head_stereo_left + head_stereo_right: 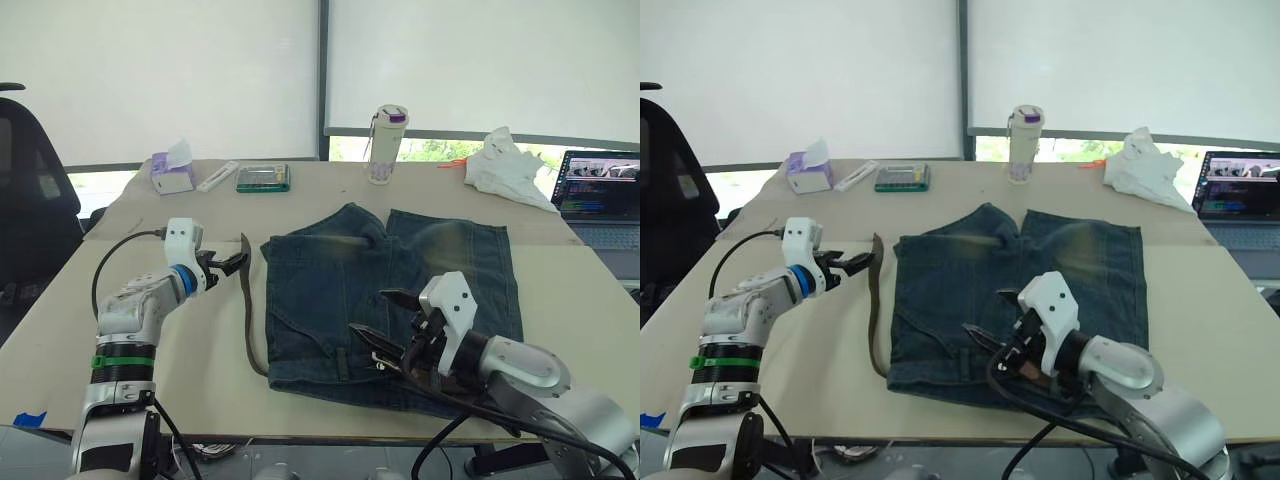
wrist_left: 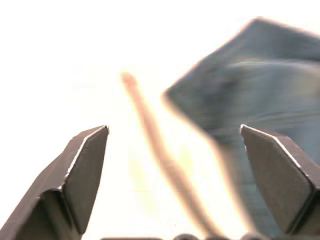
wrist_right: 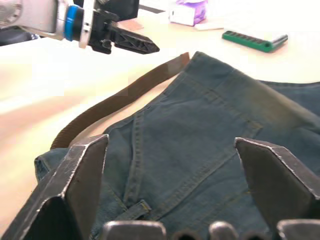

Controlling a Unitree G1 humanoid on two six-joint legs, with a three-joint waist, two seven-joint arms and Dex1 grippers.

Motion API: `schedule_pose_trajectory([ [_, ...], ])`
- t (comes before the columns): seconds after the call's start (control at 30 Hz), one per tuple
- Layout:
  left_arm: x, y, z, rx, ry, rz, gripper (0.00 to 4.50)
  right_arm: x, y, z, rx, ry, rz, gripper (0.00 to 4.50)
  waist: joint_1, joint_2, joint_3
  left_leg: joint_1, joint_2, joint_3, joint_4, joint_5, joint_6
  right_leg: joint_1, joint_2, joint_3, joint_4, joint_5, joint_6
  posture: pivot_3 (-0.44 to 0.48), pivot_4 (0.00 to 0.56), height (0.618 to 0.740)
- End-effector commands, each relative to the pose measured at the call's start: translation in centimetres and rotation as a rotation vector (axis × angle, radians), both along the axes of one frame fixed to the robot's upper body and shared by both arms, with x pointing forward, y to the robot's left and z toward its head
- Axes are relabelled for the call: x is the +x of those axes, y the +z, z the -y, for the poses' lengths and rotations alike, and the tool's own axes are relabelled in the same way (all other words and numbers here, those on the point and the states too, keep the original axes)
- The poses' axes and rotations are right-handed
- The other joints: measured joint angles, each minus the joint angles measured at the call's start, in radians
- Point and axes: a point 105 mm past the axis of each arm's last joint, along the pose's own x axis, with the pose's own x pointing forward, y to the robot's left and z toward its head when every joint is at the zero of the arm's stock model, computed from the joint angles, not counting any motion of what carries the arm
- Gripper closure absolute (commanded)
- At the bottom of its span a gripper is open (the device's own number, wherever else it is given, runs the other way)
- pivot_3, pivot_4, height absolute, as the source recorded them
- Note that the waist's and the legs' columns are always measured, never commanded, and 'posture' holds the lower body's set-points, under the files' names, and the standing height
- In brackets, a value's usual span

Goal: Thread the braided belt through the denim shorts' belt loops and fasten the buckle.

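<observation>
I'm at the threading step, barely begun by the look of it: the braided belt (image 1: 249,318) lies on the table (image 1: 190,370) along the left side of the denim shorts (image 1: 400,290), one end up near my left hand (image 1: 236,266), the other curving in under the waistband corner near the table's front edge. Can't tell if it's thru any belt loops yet; one small loop (image 3: 135,210) shows on the waistband in the right wrist view, nothing in it. Buckle not made out from here. Left hand is released, fingers spread, hovering just beside the belt's far end w/o touching it. Right hand (image 1: 992,322) is also spread wide, empty, poised over the waistband, well above the denim. Next move, I reckon: close left on the belt end, bring it round to the waistband, while right pins or lifts a loop so the tip can feed thru. Needs fine alignment, the strap is floppy & the loops lie flat. Around: tissue box (image 1: 172,172), green case (image 1: 263,178) & a bottle (image 1: 385,144) near the table's far edge, white cloth (image 1: 505,165) & a laptop (image 1: 600,195) toward the far right corner, office chair (image 1: 30,200) off the left edge. All well apart from the shorts, nothing blocks the work; my right arm's own black cable (image 1: 470,410) draped over the shorts' front hem could snag.
</observation>
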Motion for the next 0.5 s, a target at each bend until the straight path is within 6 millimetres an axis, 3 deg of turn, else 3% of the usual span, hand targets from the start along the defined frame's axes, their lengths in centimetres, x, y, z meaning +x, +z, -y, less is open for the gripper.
schedule_pose_trajectory([
  [0.03,1.4,-0.2,0.7,0.059,0.06,0.001,0.03,-0.5,0.4,0.1,-0.012,0.008,0.029,0.0,0.003,-0.001,0.0,0.0,-0.001,0.0,0.0,0.0,0.0,0.0,-0.001,0.0,0.0,0.0,0.0,0.0,0.15,0.74],
  [0.17,2.1,-0.8,1.3,0.069,0.04,-0.008,0.03,-0.7,0.2,0.3,-0.022,0.004,0.028,0.0,-0.01,-0.003,-0.001,-0.001,0.0,0.0,0.0,0.0,-0.001,-0.001,0.0,0.0,0.0,0.0,0.0,0.0,0.15,0.74],
  [0.2,2.2,-0.9,1.4,0.078,0.034,-0.007,0.58,-0.8,0.1,0.4,-0.023,0.0,0.026,0.0,-0.013,-0.003,-0.001,-0.001,0.0,0.0,0.0,0.0,-0.001,-0.002,0.001,0.0,0.0,0.0,0.0,0.0,0.15,0.74],
  [0.33,2.4,-0.5,1.5,0.113,-0.003,0.026,1.85,-1.1,-0.4,0.9,-0.033,-0.013,0.011,0.0,-0.013,-0.003,-0.001,0.0,0.002,0.0,0.0,-0.001,-0.002,-0.001,0.002,0.0,0.0,0.0,0.0,0.0,0.15,0.74],
  [0.5,0.3,1.6,2.2,0.318,-0.26,0.266,3.51,-1.7,-1.0,1.4,-0.047,-0.018,-0.018,0.0,-0.019,-0.003,-0.001,0.0,0.005,0.0,0.0,-0.002,-0.003,-0.002,0.002,0.001,0.0,0.0,0.0,0.0,0.15,0.74],
])
